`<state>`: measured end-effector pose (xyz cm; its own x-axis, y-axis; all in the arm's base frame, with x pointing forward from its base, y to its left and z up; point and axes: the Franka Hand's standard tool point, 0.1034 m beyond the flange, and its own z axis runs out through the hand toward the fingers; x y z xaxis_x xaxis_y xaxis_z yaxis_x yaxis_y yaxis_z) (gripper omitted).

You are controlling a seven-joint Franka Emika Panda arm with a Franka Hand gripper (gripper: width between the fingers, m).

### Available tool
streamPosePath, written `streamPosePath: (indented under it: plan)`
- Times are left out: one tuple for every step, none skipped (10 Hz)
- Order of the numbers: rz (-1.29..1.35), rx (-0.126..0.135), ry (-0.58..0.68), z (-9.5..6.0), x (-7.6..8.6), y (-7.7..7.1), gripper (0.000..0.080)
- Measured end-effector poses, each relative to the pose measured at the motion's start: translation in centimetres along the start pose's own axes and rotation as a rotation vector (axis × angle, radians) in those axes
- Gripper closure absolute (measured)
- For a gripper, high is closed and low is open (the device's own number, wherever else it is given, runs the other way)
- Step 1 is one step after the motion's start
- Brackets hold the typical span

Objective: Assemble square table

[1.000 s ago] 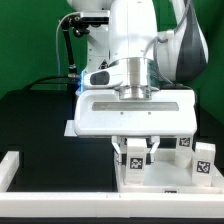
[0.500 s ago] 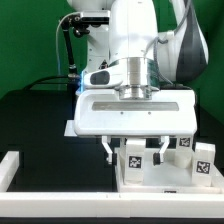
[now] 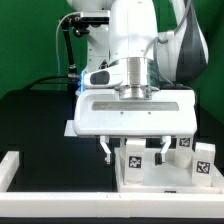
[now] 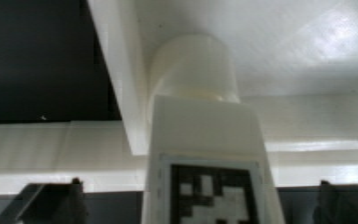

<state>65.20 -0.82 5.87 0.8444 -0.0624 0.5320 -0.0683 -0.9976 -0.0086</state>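
Exterior view shows the pincer (image 3: 133, 151) released, jaws spread either side of a leg (image 3: 133, 160) standing upright on the square top (image 3: 150, 178); lifting clear probably comes next

The exterior view looks level and close at the front of the gripper (image 3: 135, 150), which fills the middle of the picture, the black table (image 3: 40, 115) behind it. The wrist view looks down between the fingers, very near, onto the tagged leg (image 4: 208, 150) directly beneath. Both share that leg (image 3: 136, 163) and the white tabletop (image 4: 318, 40) under the tool.
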Motion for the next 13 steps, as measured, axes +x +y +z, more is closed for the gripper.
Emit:
streamPosePath:
  plan:
    - [0.0, 0.0, -0.001, 0.0, 0.0, 0.0, 0.0151]
    - [0.008, 0.027, -0.066, -0.5, 0.3, 0.0, 0.0151]
    - [0.019, 0.052, -0.116, -1.9, 1.2, 0.2, 0.0151]
    - [0.028, 0.055, -0.124, -1.9, 1.4, 0.2, 0.0151]
    - [0.05, 0.075, -0.175, -1.4, 0.9, -0.5, 0.0151]
    - [0.077, 0.106, -0.252, -1.2, 0.8, -1.1, 0.0151]
    - [0.094, 0.131, -0.337, -1.0, 0.7, -1.4, 0.0151]
    - [0.092, 0.149, -0.416, -0.6, 0.5, -1.1, 0.0151]
    - [0.078, 0.155, -0.497, -0.4, 0.2, -0.2, 0.0151]
    - [0.079, 0.146, -0.49, -0.2, 0.4, 0.4, 0.0151]
    - [0.077, 0.147, -0.492, -0.2, 0.2, 0.3, 0.0151]
    - [0.082, 0.146, -0.493, -0.2, 0.2, 0.3, 0.0151]
    - [0.101, 0.142, -0.495, -0.2, 0.2, 0.3, 0.0283]
